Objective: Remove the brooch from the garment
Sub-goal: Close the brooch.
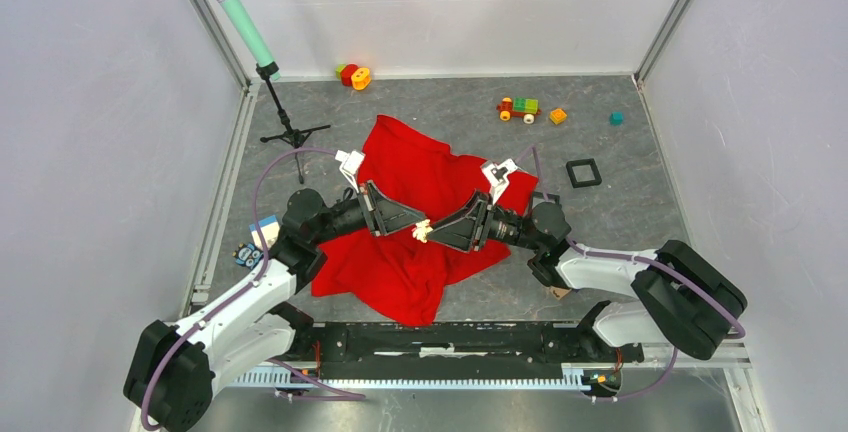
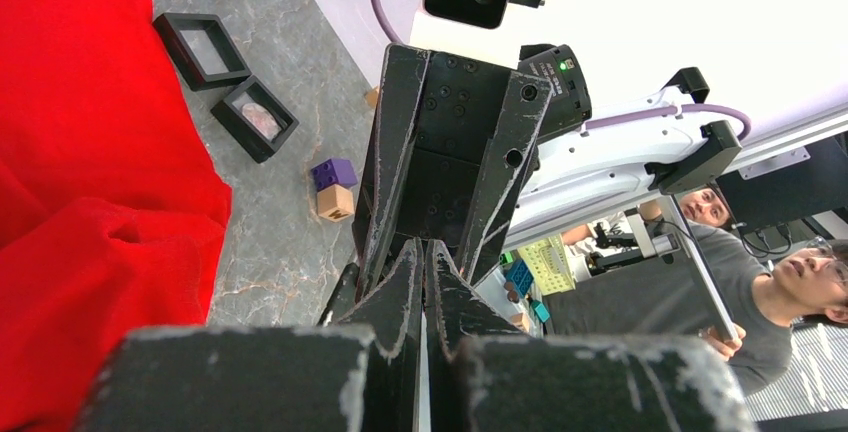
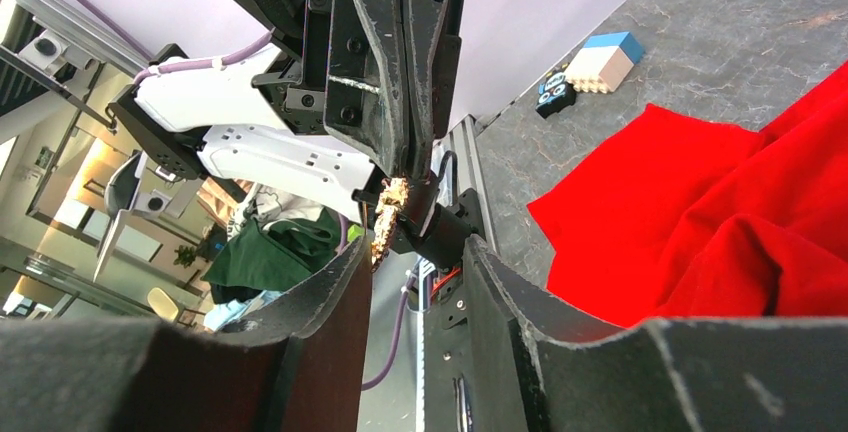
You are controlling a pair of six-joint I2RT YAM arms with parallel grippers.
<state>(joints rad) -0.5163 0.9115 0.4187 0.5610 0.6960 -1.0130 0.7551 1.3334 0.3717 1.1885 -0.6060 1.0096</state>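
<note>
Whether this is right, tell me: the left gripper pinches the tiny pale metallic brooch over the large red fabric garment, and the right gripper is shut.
Wrong: the right gripper is open, jaws apart in the right wrist view. The left gripper does pinch the brooch over the garment.

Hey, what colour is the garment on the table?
Plain bright red garment, clearest from the top external view.

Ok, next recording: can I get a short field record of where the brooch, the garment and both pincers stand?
left pincer: shut on the brooch
right pincer: open, tips close beside the brooch
brooch: in the air at the left pincer's tip, no cloth seen attached
garment: rumpled on the table below both pincers
task: brooch looks free of the garment
</note>
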